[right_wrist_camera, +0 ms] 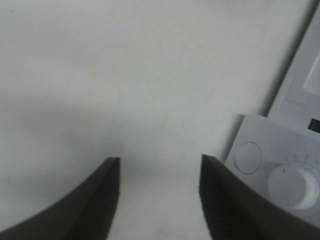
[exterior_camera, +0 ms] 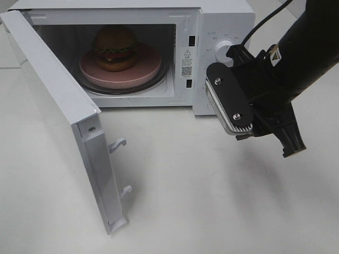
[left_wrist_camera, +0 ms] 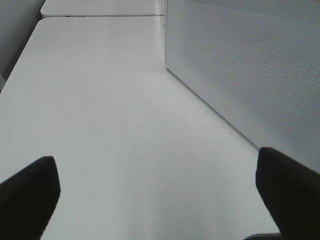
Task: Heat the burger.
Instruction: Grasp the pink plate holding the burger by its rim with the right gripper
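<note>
The burger (exterior_camera: 115, 47), with its tan bun, green frill and dark filling, sits on a pink plate (exterior_camera: 145, 71) inside the white microwave (exterior_camera: 222, 21), whose door (exterior_camera: 58, 116) hangs wide open to the left. My right gripper (exterior_camera: 292, 148) hovers above the table in front of the control panel; in the right wrist view its fingers (right_wrist_camera: 100, 200) stand apart with nothing between them. The left wrist view shows my left gripper (left_wrist_camera: 160, 200) open wide over bare table beside the microwave's open door. The left arm is out of the high view.
The control panel carries a white dial (exterior_camera: 222, 51), also seen in the right wrist view as the dial (right_wrist_camera: 292, 186) beside a round button (right_wrist_camera: 247, 156). Two latch hooks (exterior_camera: 117, 144) stick out from the open door's edge. The white tabletop (exterior_camera: 201, 201) spreads out in front.
</note>
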Controlling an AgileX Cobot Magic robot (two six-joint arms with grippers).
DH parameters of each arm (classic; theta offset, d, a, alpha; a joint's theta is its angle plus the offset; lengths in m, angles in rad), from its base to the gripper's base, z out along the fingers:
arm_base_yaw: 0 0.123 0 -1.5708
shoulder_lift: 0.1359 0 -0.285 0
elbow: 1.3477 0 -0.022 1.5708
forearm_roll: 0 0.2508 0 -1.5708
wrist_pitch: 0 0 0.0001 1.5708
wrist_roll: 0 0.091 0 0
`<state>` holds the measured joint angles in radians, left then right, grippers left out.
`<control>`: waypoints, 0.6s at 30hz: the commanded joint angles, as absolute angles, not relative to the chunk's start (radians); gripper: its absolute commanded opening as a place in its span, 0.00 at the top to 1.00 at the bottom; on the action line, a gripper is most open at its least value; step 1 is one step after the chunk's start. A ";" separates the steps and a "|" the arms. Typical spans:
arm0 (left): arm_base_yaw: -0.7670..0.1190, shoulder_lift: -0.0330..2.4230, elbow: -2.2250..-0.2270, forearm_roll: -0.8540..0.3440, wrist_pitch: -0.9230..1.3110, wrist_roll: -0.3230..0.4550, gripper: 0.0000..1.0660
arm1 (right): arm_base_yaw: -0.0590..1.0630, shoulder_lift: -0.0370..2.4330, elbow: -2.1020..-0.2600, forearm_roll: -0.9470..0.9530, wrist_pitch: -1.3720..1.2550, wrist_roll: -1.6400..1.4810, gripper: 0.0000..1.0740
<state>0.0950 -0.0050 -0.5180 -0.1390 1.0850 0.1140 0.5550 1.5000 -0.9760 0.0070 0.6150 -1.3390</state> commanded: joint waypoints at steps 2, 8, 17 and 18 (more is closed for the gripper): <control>0.096 -0.011 -0.518 -0.142 1.070 0.109 0.05 | 0.562 1.496 -0.982 -0.026 0.552 -1.215 0.16; 0.096 -0.011 -0.518 -0.142 1.070 0.109 0.05 | 0.562 1.497 -0.982 -0.128 0.514 -1.124 0.09; 0.096 -0.011 -0.518 -0.142 1.070 0.109 0.05 | 0.562 1.550 -1.055 -0.151 0.439 -1.118 0.13; 0.096 -0.011 -0.518 -0.142 1.070 0.109 0.05 | 0.562 1.558 -1.065 -0.154 0.432 -1.112 0.14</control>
